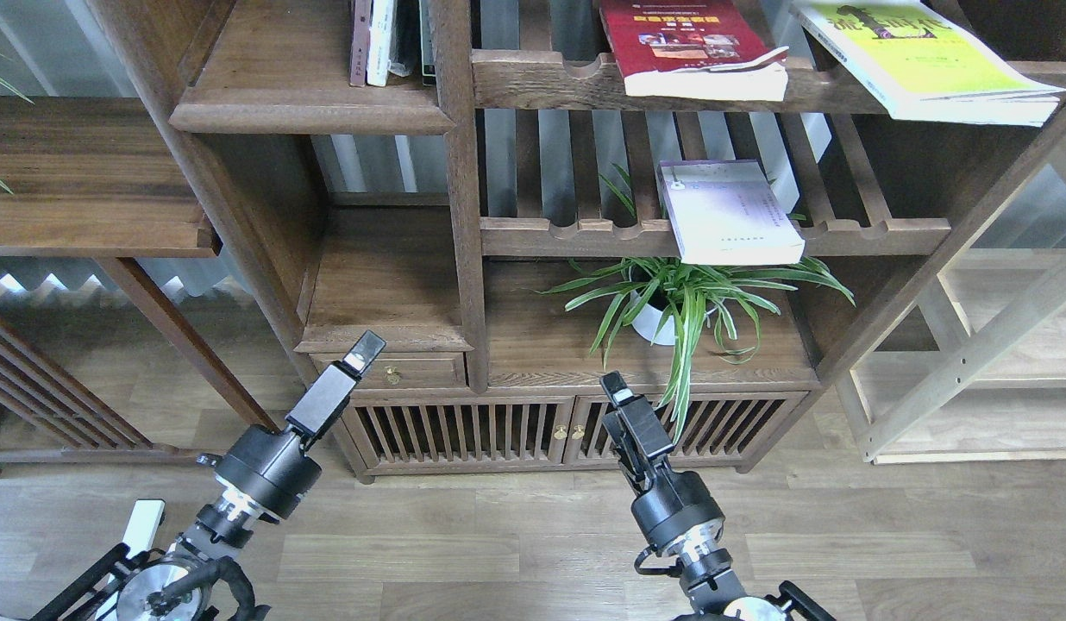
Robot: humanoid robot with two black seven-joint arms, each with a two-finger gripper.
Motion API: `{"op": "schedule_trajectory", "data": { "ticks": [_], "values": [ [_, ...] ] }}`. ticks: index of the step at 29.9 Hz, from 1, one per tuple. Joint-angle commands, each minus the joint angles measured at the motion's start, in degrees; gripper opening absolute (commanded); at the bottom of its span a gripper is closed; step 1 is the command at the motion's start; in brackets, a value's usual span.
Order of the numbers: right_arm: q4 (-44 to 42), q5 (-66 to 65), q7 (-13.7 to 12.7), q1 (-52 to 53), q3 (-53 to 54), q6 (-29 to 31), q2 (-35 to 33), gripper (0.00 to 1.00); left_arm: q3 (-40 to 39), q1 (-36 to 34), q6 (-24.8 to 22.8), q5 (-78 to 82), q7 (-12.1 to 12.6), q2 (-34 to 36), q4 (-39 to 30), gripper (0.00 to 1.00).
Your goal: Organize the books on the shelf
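1. Wood-plank flooring [516,552] ran under a dark-brown wooden cabinet [464,259] with slatted racks; a pale shelving unit [973,362] stood at the right.
2. At upper left, the solid shelf [274,86] with a moulded front edge carried a few upright books [379,43] at its right end.
3. On the upper slatted rack [550,82], the dark red book [688,43] lay flat, overhanging the front rail; the yellow-green book [921,56] lay flat to its right, also overhanging.
4. On the lower slatted rack [567,233], the lavender-white book [727,211] lay flat, projecting over the rail, above a potted plant [680,297].
5. The left gripper [365,349] was raised before the small drawer [395,371], holding nothing; jaw state could not be determined.
6. The right gripper [615,388] was raised before the cabinet doors [567,431], empty; its fingers were open.
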Motion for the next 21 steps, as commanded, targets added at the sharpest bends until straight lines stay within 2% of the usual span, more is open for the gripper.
{"op": "schedule_trajectory", "data": {
  "ticks": [1,21],
  "values": [
    [-0.1,0.1,0.0,0.0,0.6,0.0,0.0,1.0,-0.2,-0.2,0.0,0.1,0.1,0.0,0.3,0.99],
    [-1.0,0.1,0.2,-0.2,0.7,0.3,0.0,1.0,-0.3,0.2,0.0,0.1,0.4,-1.5,0.8,1.0]
  ]
}}
